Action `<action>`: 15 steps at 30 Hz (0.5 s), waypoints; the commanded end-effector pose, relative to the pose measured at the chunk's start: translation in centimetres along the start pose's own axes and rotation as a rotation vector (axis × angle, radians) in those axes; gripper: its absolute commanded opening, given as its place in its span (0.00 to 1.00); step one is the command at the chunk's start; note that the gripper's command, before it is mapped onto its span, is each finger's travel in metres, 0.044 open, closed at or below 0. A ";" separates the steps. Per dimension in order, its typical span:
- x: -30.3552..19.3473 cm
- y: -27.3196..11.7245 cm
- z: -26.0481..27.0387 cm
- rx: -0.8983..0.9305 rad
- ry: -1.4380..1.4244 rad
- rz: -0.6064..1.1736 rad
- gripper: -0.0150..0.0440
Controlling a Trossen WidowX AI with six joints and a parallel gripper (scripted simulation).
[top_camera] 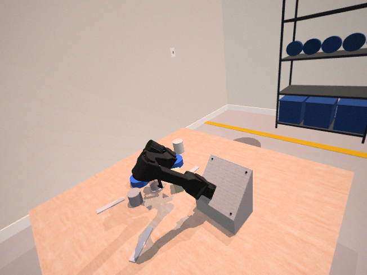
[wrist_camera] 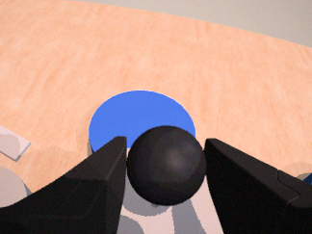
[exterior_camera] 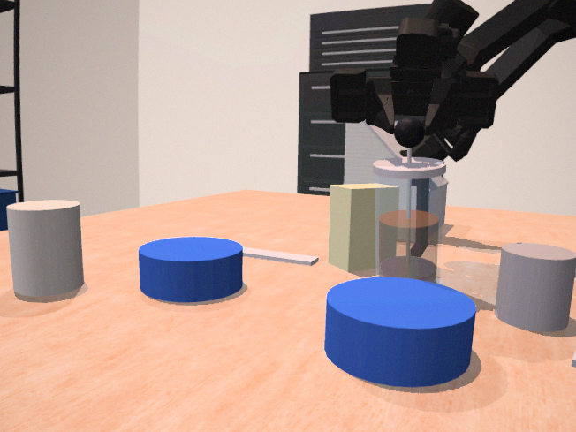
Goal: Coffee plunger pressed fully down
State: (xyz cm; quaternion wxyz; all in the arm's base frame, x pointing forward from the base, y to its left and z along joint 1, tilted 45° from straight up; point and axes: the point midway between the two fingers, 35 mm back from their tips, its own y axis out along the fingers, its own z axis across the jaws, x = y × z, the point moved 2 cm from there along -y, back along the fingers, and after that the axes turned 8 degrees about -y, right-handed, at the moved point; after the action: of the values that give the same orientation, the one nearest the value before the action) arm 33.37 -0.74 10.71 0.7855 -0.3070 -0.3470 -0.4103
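The coffee press (exterior_camera: 385,239) stands upright, a clear cylinder with a pale lid (exterior_camera: 384,166) and brown liquid inside. Its plunger knob (exterior_camera: 408,132) (wrist_camera: 166,166), a black ball, sits a short way above the lid on a thin rod. The plunger disc (exterior_camera: 408,268) shows low in the press, close to the bottom; the nearest blue disc hides the base. My gripper (exterior_camera: 409,126) (wrist_camera: 166,147) is shut on the plunger knob, with one finger on each side of it. In the top view the arm covers most of the press.
A blue disc (exterior_camera: 398,345) stands in front of the press and another blue disc (exterior_camera: 191,273) farther left. A yellow block (exterior_camera: 351,230) is close beside the press. Grey cylinders (exterior_camera: 534,287) (exterior_camera: 45,249) stand right and far left. A sloped grey block (top_camera: 229,186) is near the arm's base.
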 end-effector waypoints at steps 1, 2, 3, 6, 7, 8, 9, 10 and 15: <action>-0.4 0.2 0.0 0.010 0.014 0.018 0.46; -0.4 0.2 0.0 0.010 0.014 0.018 0.46; -0.4 0.2 0.0 0.010 0.014 0.018 0.46; -0.4 0.3 0.0 0.010 0.014 0.018 0.46; -0.4 0.3 0.0 0.010 0.014 0.018 0.46; -0.4 0.3 0.0 0.010 0.014 0.018 0.46; -0.3 0.3 0.0 0.010 0.014 0.018 0.46; -0.3 0.3 0.0 0.010 0.014 0.018 0.46; 0.0 0.2 -0.1 0.003 0.004 0.004 0.46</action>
State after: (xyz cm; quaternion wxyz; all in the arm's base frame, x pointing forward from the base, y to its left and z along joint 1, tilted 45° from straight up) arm 33.54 -0.76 10.62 0.7875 -0.3055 -0.3454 -0.4090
